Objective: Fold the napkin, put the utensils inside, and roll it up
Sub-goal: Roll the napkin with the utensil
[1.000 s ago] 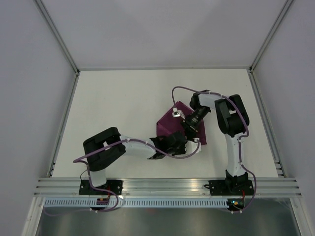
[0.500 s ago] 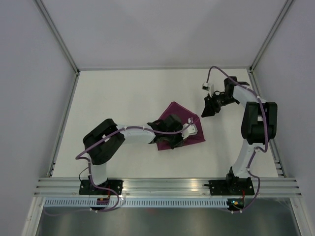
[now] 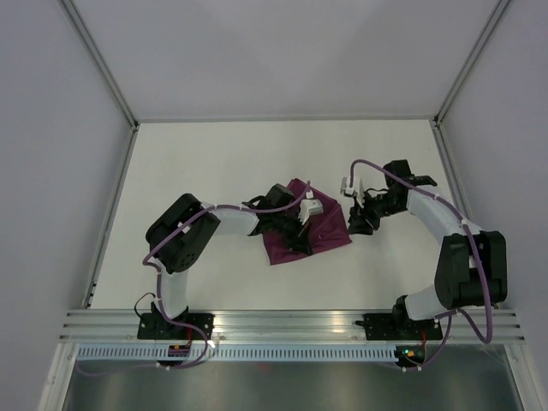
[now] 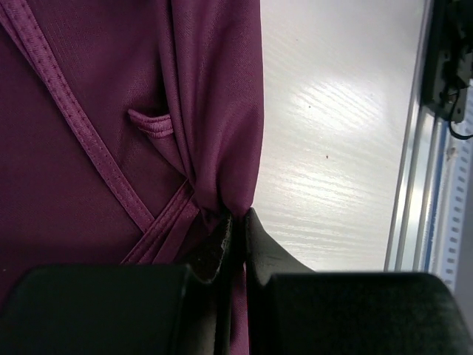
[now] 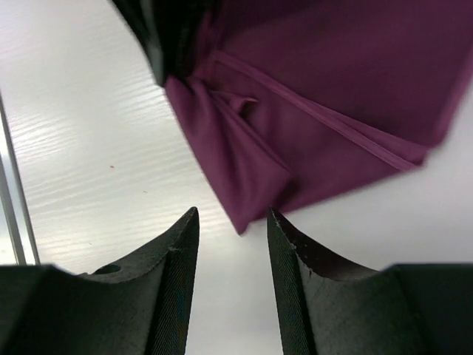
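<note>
The plum-purple napkin (image 3: 324, 233) lies crumpled and partly folded at mid-table. My left gripper (image 3: 295, 231) rests on its left part, shut on a bunched fold of the cloth; in the left wrist view the jaws (image 4: 235, 220) pinch that fold, with the napkin (image 4: 96, 111) and its hems spread beyond. My right gripper (image 3: 359, 223) is open just right of the napkin. In the right wrist view its fingertips (image 5: 233, 218) straddle the table just short of a napkin (image 5: 332, 74) corner, holding nothing. No utensils are in view.
The white tabletop is walled on the left, right and back. An aluminium rail (image 3: 291, 324) runs along the near edge and shows in the left wrist view (image 4: 414, 148). The left gripper's black body (image 5: 159, 29) is seen from the right wrist.
My right gripper left the napkin, swung a little right and toward the back, then came back to its right edge, open. My left gripper stayed nearly in place, holding the cloth.
</note>
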Controlling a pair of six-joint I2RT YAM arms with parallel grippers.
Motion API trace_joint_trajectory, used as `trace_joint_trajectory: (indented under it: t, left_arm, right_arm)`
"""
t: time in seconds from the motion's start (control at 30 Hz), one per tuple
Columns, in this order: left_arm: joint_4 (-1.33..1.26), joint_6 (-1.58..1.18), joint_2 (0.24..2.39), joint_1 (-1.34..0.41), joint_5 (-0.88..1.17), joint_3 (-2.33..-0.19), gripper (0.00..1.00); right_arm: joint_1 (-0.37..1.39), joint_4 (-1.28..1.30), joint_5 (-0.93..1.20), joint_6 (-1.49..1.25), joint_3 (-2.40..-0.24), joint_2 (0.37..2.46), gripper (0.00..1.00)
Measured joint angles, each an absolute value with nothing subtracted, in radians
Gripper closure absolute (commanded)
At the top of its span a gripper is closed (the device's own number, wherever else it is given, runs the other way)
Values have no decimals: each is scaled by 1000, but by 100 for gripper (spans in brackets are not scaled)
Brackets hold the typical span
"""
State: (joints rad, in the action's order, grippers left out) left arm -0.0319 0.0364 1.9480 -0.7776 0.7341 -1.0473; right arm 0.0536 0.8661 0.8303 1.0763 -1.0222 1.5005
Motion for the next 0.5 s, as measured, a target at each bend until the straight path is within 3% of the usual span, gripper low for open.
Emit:
trace_joint_trajectory:
  t: [0.27, 0.5]
  left_arm:
    - [-134, -52, 1997, -746, 871, -1021, 98]
    - [-160, -93, 2028, -741, 936, -1023, 98]
  right_arm:
    - [361, 598, 701, 1021, -762, 1332, 46]
    - [509, 440, 609, 978, -731, 1338, 46]
